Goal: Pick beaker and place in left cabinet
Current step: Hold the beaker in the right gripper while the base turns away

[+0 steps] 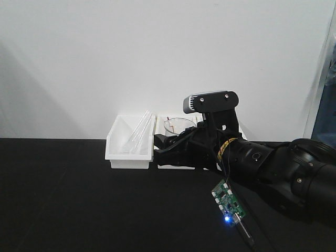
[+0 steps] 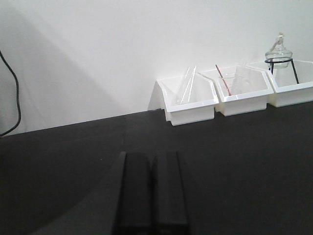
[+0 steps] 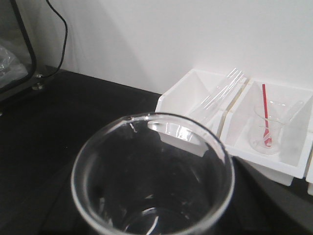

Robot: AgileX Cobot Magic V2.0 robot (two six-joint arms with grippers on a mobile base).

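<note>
In front of the white bins (image 1: 128, 156): beaker (image 3: 151, 171) within right gripper (image 1: 170, 143), fingers hidden, closure impossible to tell. Left gripper (image 2: 150, 191) pressed together, empty. Carry to left cabinet not yet done.

A plain white wall (image 1: 157, 52) rises behind the matte black surface (image 1: 79, 199), with a soft grey shadow (image 2: 49, 73) spread over its left part. A thin black cable (image 2: 17, 98) hangs down the wall at the left, and a strip of blue (image 1: 329, 105) shows at the far right edge in the front view
</note>
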